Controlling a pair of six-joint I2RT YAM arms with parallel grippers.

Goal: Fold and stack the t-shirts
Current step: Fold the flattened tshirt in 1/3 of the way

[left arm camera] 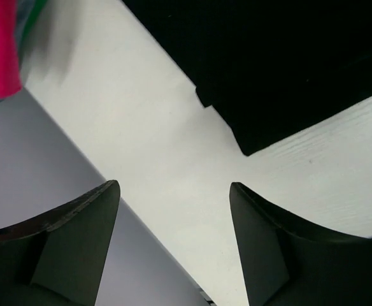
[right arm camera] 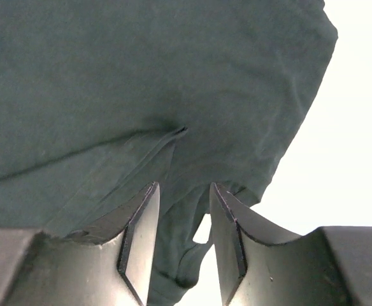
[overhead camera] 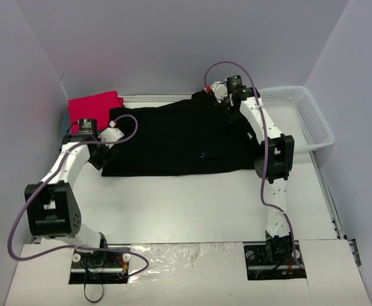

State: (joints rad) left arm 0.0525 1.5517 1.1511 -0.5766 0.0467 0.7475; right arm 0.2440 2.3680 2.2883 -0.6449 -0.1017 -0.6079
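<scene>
The white tabletop (overhead camera: 192, 204) fills the bottom of a three-sided enclosure, matte, with a faint wood grain that shows in the left wrist view. Behind the tabletop rises a plain back wall (overhead camera: 186, 44), pale lavender-grey. A left wall (overhead camera: 14, 95) and a right wall (overhead camera: 358, 76) of the same colour stand along the tabletop's sides and meet the back wall at straight corner seams. A thin metal rail (overhead camera: 331, 204) runs along the tabletop's right edge. A white board (overhead camera: 192, 274) lies at its near edge. Light is soft and even, with weak shadows on the tabletop.
</scene>
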